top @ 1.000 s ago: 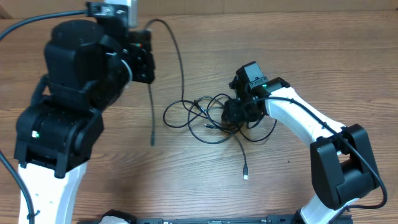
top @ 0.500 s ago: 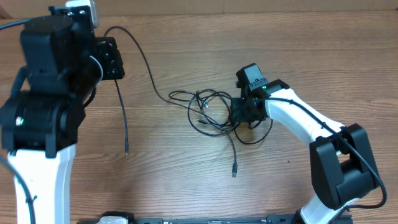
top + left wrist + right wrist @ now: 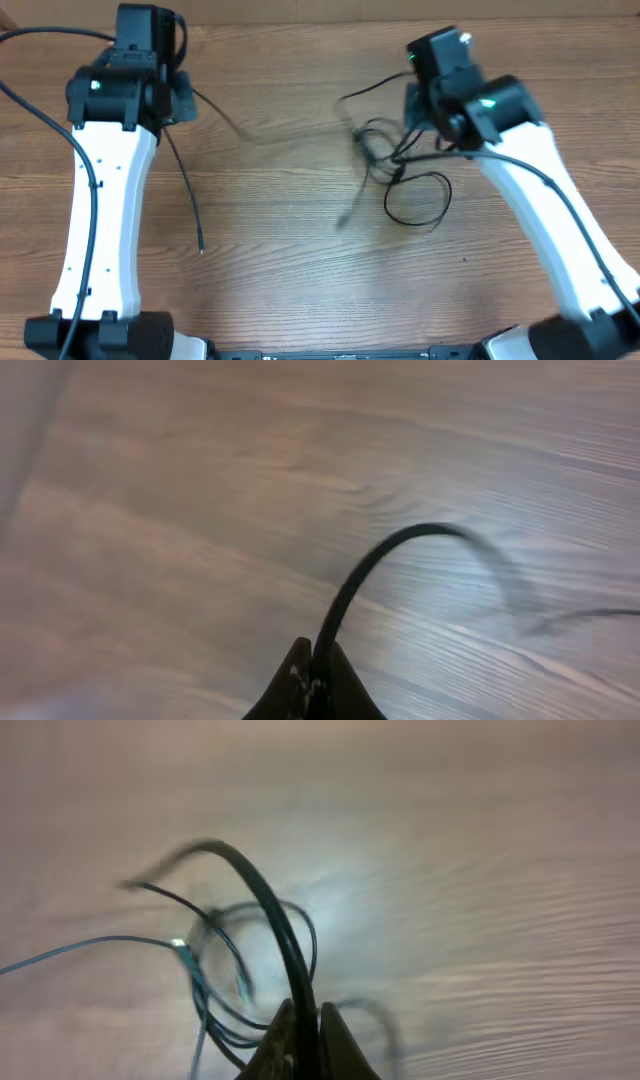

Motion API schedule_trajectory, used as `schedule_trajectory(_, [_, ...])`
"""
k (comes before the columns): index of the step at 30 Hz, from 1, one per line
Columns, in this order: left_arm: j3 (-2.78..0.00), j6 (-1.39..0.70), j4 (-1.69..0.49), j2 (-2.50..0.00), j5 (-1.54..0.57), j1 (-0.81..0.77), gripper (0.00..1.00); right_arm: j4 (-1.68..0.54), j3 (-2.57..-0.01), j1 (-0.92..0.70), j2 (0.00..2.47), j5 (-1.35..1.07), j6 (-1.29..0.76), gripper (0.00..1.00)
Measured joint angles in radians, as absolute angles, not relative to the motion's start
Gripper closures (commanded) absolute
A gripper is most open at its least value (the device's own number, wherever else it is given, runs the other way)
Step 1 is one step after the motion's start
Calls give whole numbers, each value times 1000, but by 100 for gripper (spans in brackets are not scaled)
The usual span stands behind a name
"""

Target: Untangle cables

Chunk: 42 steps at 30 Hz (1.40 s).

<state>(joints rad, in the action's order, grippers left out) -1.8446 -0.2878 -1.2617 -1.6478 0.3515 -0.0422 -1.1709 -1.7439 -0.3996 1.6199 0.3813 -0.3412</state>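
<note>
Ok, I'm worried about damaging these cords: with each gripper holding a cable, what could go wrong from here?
1. The strand between the left gripper and the tangle held by the right gripper looks slack. More pulling may tighten the knot rather than free it.
2. Both grippers pinch only at their tips, so either hold could slip and drop its cord.

Left gripper: back left of the table.
Right gripper: back right.
Cable tangle: under the right gripper.
Single cable: runs from the left gripper toward the front.
</note>
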Motion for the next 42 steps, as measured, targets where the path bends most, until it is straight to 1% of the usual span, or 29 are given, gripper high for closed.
schedule_trajectory(5, [-1845, -360, -1269, -1654, 415, 51, 96, -1198, -1767, -375, 1539, 583, -368, 96])
schedule_trajectory(10, [-1845, -425, -1286, -1654, 468, 169, 96, -1201, -1767, -250, 1517, 660, -382, 96])
schedule_trajectory(15, [-1845, -482, -1288, -1654, 476, 316, 96, -1223, -1767, -83, 1517, 658, -388, 96])
schedule_trajectory(20, [-1845, -522, -1296, -1654, 470, 418, 96, -1224, -1767, 48, 1517, 614, -389, 96])
schedule_trajectory(30, [-1845, -561, -1291, -1654, 423, 453, 96, -1224, -1767, 198, 1516, 538, -392, 96])
schedule_trajectory(35, [-1845, -570, -1281, -1654, 313, 453, 96, -1225, -1767, 223, 1516, 508, -392, 96])
schedule_trajectory(39, [-1845, -540, -1266, -1654, 131, 446, 96, -1202, -1767, 223, 1516, 471, -392, 96])
schedule_trajectory(42, [-1845, -474, -1236, -1654, -15, 414, 96, -1164, -1767, 223, 1516, 342, -369, 96])
